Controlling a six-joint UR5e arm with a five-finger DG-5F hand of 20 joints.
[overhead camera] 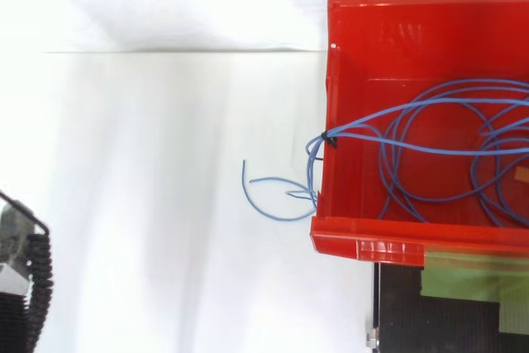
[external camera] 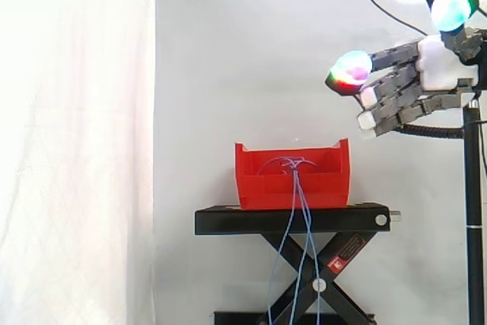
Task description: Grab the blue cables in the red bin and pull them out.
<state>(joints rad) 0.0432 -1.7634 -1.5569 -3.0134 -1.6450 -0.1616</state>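
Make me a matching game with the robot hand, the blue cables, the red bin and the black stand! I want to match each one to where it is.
Things:
1. hand
2. blue cables
3. red bin
4. black stand

Places:
A. underneath the bin, holding it up
B. looped inside the bin and hanging over its edge
C. up high to the side of the bin, open and holding nothing
D. sitting on top of the stand

Right pairs: 1-C, 2-B, 3-D, 4-A
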